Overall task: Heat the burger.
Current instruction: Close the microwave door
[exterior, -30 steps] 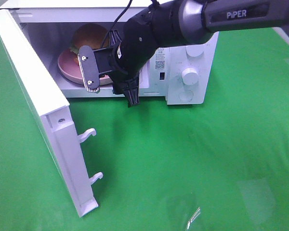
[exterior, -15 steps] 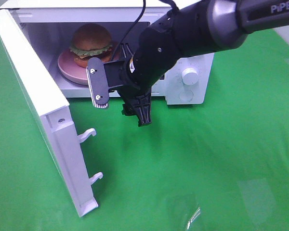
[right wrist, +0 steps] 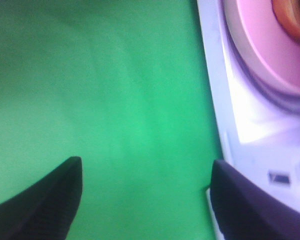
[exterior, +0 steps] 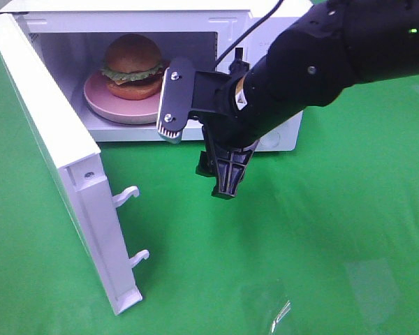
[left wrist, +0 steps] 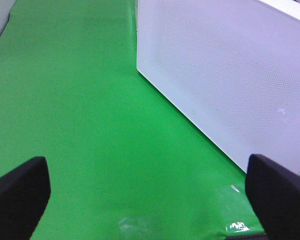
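The burger (exterior: 133,66) sits upright on a pink plate (exterior: 105,101) inside the open white microwave (exterior: 126,8). My right gripper (exterior: 199,139) is open and empty, just outside the microwave's front opening and a little above the green cloth. In the right wrist view the right gripper (right wrist: 145,200) has its jaws wide apart over the cloth, with the pink plate (right wrist: 270,45) and a sliver of the burger (right wrist: 296,20) beyond it. My left gripper (left wrist: 150,200) is open and empty, and is out of the exterior high view.
The microwave door (exterior: 49,139) stands swung open to the left, with two latch hooks (exterior: 126,195) sticking out. My right arm (exterior: 321,63) hides the microwave's control panel. A white dotted microwave panel (left wrist: 220,75) stands ahead of the left gripper. A green cloth (exterior: 321,244) covers the table.
My right gripper has drawn back out of the microwave opening, moving right and toward the front. The burger and plate have stayed inside, now uncovered.
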You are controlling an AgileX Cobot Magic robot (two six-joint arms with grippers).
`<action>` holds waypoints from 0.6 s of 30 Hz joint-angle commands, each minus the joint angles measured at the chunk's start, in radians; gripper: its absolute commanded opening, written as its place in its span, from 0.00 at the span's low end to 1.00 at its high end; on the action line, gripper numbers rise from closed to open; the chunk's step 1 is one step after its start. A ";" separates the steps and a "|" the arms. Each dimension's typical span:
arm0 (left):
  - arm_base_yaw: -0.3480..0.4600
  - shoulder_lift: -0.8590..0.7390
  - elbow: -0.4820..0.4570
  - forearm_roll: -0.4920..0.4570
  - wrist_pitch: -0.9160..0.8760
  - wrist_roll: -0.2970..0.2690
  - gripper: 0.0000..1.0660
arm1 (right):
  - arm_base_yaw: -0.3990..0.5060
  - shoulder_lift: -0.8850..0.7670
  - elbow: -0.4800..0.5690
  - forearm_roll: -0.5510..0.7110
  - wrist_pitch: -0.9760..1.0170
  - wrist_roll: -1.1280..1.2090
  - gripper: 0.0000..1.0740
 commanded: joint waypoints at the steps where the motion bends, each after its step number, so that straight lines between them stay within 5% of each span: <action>1: -0.001 -0.015 0.001 -0.006 -0.014 0.002 0.92 | 0.001 -0.066 0.051 0.005 0.006 0.223 0.65; 9: -0.001 -0.015 0.001 -0.006 -0.014 0.002 0.92 | 0.001 -0.190 0.159 0.005 0.069 0.511 0.79; 18: -0.001 -0.015 0.001 -0.006 -0.014 0.002 0.92 | -0.043 -0.306 0.219 0.091 0.281 0.525 0.73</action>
